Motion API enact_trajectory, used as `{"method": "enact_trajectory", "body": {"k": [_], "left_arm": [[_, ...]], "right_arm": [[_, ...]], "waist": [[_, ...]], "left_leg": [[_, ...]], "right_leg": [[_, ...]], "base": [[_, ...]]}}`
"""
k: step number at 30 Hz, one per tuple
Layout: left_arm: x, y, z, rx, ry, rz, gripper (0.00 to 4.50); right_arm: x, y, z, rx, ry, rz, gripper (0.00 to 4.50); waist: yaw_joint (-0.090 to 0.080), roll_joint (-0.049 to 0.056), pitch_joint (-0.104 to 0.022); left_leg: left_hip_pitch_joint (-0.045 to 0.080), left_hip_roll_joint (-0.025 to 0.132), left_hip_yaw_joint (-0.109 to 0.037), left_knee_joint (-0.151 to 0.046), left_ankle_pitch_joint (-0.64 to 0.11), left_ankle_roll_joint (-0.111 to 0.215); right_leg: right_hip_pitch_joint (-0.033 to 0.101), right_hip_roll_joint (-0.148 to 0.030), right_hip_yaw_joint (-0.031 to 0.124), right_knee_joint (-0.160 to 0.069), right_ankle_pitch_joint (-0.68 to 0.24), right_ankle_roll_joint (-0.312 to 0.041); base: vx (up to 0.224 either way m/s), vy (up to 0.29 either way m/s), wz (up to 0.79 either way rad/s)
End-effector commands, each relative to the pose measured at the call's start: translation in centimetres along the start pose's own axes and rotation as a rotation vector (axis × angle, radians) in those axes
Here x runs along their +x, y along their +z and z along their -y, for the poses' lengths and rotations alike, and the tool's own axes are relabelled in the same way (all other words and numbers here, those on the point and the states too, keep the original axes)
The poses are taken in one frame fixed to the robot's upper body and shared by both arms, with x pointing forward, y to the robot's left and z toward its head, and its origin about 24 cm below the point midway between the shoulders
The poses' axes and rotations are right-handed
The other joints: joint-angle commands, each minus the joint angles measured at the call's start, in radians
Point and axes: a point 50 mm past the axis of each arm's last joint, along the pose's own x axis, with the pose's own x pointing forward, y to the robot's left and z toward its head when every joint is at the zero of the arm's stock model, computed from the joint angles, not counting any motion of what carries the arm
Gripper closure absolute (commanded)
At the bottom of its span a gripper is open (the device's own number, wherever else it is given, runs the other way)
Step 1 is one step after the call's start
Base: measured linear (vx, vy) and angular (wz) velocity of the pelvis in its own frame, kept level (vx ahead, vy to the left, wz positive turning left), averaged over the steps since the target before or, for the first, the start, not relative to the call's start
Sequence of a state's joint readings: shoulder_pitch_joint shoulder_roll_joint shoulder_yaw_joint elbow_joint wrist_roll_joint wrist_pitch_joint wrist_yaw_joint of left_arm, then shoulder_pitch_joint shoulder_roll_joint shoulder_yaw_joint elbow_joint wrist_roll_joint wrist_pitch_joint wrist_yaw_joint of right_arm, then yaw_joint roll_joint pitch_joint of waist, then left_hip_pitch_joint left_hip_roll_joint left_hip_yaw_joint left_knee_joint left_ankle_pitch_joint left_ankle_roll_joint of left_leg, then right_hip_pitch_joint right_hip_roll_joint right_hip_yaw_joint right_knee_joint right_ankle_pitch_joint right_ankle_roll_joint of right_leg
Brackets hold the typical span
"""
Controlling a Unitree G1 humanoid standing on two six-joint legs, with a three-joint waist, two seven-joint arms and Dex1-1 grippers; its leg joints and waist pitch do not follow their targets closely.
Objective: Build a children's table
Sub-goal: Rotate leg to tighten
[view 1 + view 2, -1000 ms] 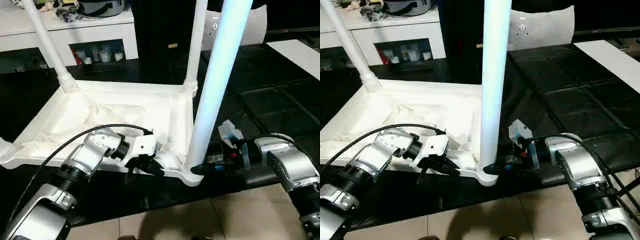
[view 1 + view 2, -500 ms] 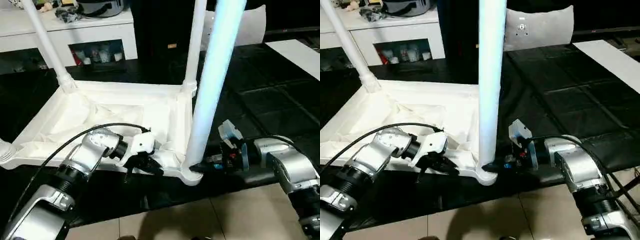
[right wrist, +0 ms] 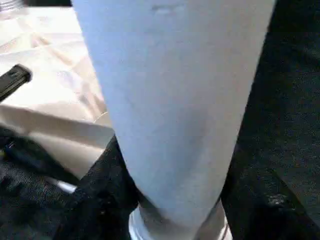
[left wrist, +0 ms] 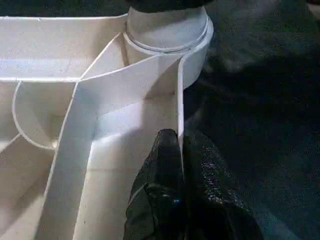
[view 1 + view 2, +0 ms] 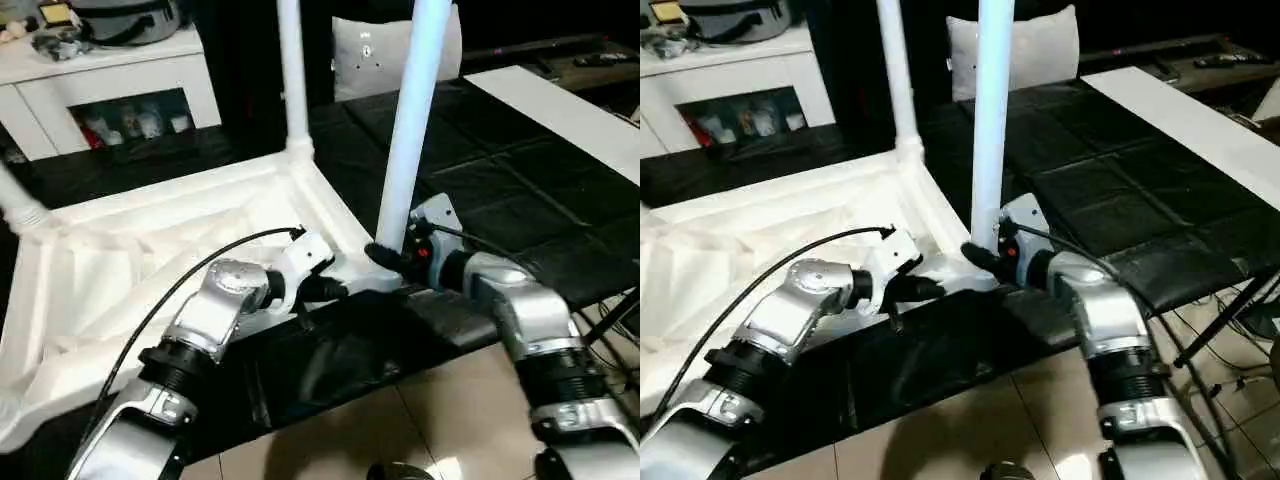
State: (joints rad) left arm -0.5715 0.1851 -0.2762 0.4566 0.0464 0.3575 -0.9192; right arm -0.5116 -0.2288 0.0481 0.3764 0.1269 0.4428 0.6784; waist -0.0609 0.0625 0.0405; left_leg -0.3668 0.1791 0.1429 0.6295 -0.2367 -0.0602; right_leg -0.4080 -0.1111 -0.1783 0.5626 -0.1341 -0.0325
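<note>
The long white tapered plastic leg [image 5: 412, 120] stands upright, toward twelve o'clock, its base clasped by the right gripper [image 5: 388, 258]; at nine o'clock, the left gripper [image 4: 179, 150] pinches the white ribbed tabletop's rim [image 4: 180, 100].

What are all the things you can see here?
table top: one, white, upside down on the black mat.
legs: three in view, white, standing in corner sockets; near leg, far leg, left leg.
mat: one, black, under the table.
cabinet: one, white, far left.
cushion: one, white, at the back.
left gripper: black, shut on the table top's rim.
right gripper: black, around the near leg's base.
</note>
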Motion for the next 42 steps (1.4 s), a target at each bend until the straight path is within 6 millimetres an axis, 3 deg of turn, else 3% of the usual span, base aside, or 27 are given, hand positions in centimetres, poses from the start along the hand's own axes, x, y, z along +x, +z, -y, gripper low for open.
{"method": "enact_trajectory", "body": {"k": [1, 2, 5, 10, 16, 17, 22, 23, 26, 31, 32, 35, 42], "left_arm": [[0.8, 3.3, 1.2, 0.1, -0.068, 0.116, 4.5], [0.6, 3.2, 1.1, 0.108, -0.059, 0.106, 4.5], [0.3, 2.9, 0.7, 0.13, -0.037, 0.083, 4.5], [-0.3, 2.3, 0.1, 0.148, -0.026, 0.059, 4.5], [-1.2, 1.7, -0.5, 0.18, -0.059, 0.022, 4.5], [-1.5, 1.5, -0.7, 0.197, -0.079, 0.009, 4.5], [-2.4, 0.7, -0.9, 0.261, -0.168, -0.04, 4.5], [-2.6, 0.5, -0.8, 0.28, -0.2, -0.054, 4.5], [-3.0, 0.2, -0.8, 0.322, -0.244, -0.084, 4.5], [-3.3, -0.2, -0.7, 0.38, -0.318, -0.116, 4.5], [-3.4, -0.3, -0.5, 0.4, -0.358, -0.129, 4.5], [-3.5, -0.2, -0.1, 0.417, -0.422, -0.132, 4.5], [-3.6, -0.3, 0.6, 0.443, -0.499, -0.142, 4.5]], "right_arm": [[1.1, -0.6, -1.4, 0.041, 0.053, -0.012, 1.73], [1.0, -0.6, -1.4, 0.046, 0.058, -0.008, 1.57], [0.7, -0.7, -1.3, 0.039, 0.062, -0.005, 1.38], [-0.5, -1.1, -0.7, 0.006, 0.113, 0.01, 0.97], [-2.8, -1.1, -0.1, -0.065, 0.244, 0.007, 0.53], [-3.4, -1.0, 0.2, -0.084, 0.266, 0.002, 0.38], [-4.6, -0.7, 1.4, -0.135, 0.266, 0.003, 0.05], [-5.1, -0.7, 1.5, -0.158, 0.289, -0.008, 0.05], [-5.7, -0.9, 1.5, -0.176, 0.356, -0.043, 0.05], [-6.4, -0.9, 1.4, -0.183, 0.461, -0.066, 0.05], [-6.5, -0.7, 1.4, -0.194, 0.499, -0.057, 0.33], [-6.5, -0.6, 1.3, -0.214, 0.528, -0.048, 0.55], [-6.5, -0.6, 0.5, -0.197, 0.639, -0.063, 1.25]], "waist": [[0.011, -0.006, -0.075], [0.014, -0.009, -0.076], [0.018, -0.006, -0.076], [0.03, -0.005, -0.072], [0.054, -0.004, -0.073], [0.062, 0.004, -0.073], [0.073, -0.005, -0.074], [0.074, -0.009, -0.074], [0.08, -0.006, -0.074], [0.107, -0.006, -0.075], [0.109, -0.006, -0.074], [0.119, -0.013, -0.074], [0.127, -0.012, -0.074]], "left_leg": [[-0.018, 0.039, -0.014, -0.07, -0.095, 0.101], [-0.024, 0.04, -0.017, -0.07, -0.057, 0.118], [-0.019, 0.041, -0.013, -0.068, -0.029, 0.147], [-0.012, 0.043, -0.008, -0.071, -0.071, 0.139], [-0.009, 0.046, -0.008, -0.072, -0.07, 0.14], [-0.008, 0.046, -0.009, -0.072, -0.065, 0.139], [-0.008, 0.046, -0.007, -0.072, -0.058, 0.133], [-0.006, 0.047, -0.006, -0.073, -0.06, 0.132], [-0.006, 0.048, -0.005, -0.071, -0.055, 0.14], [-0.002, 0.053, -0.002, -0.071, -0.051, 0.143], [-0.003, 0.054, -0.002, -0.072, -0.05, 0.142], [-0.001, 0.055, 0.0, -0.073, -0.053, 0.134], [0.0, 0.056, 0.0, -0.074, -0.051, 0.126]], "right_leg": [[0.076, -0.055, 0.052, -0.074, -0.358, -0.093], [0.081, -0.055, 0.054, -0.061, -0.293, -0.114], [0.081, -0.055, 0.057, -0.054, -0.239, -0.147], [0.079, -0.056, 0.06, -0.062, -0.295, -0.137], [0.079, -0.056, 0.064, -0.059, -0.278, -0.137], [0.078, -0.056, 0.063, -0.058, -0.271, -0.142], [0.078, -0.056, 0.065, -0.055, -0.264, -0.145], [0.077, -0.056, 0.066, -0.054, -0.266, -0.145], [0.076, -0.056, 0.067, -0.052, -0.264, -0.149], [0.073, -0.058, 0.068, -0.049, -0.267, -0.152], [0.073, -0.058, 0.069, -0.049, -0.267, -0.152], [0.071, -0.06, 0.071, -0.05, -0.282, -0.15], [0.071, -0.06, 0.072, -0.048, -0.29, -0.149]], "base": [[0.0, 0.0, 0.0], [0.0, 0.0, 0.0], [0.0, 0.0, 0.0], [0.0, 0.0, 0.0], [0.0, 0.0, 0.0], [0.0, 0.0, 0.0], [0.0, 0.0, 0.0], [0.0, 0.0, 0.0], [0.0, 0.0, 0.0], [0.0, 0.0, 0.0], [0.0, 0.0, 0.0], [0.0, 0.0, 0.0], [0.0, 0.0, 0.0]]}}
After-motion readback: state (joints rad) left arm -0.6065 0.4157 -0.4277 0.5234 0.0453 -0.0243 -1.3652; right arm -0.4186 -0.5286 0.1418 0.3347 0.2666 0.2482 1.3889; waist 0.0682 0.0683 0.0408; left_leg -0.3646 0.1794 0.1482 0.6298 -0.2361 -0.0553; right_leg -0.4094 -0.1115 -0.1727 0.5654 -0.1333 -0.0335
